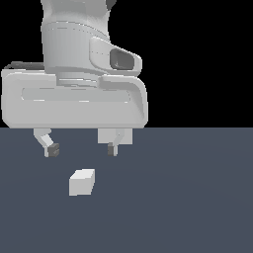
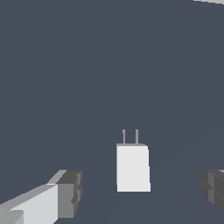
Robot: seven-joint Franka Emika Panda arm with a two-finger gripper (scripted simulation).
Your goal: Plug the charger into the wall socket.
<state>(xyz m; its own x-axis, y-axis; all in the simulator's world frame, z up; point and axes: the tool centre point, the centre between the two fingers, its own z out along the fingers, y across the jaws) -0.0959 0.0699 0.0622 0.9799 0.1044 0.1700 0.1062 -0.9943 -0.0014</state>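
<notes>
Claw (image 1: 82, 148) pointing down, fingers spread, above charger (image 1: 81, 182), not touching

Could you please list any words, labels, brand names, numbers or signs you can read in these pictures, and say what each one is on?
None: no view shows readable text.
The charger is a plain off-white block with two bare prongs.
The pincer and the arm housing carry no lettering.
The dark floor is unmarked.

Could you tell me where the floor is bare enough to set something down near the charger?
Nearly everywhere: the floor lies bare to the exterior view's right of the charger and in front of it. The only crowded spot is above the charger, where the open gripper hangs. The wall socket is partly hidden behind it.
</notes>
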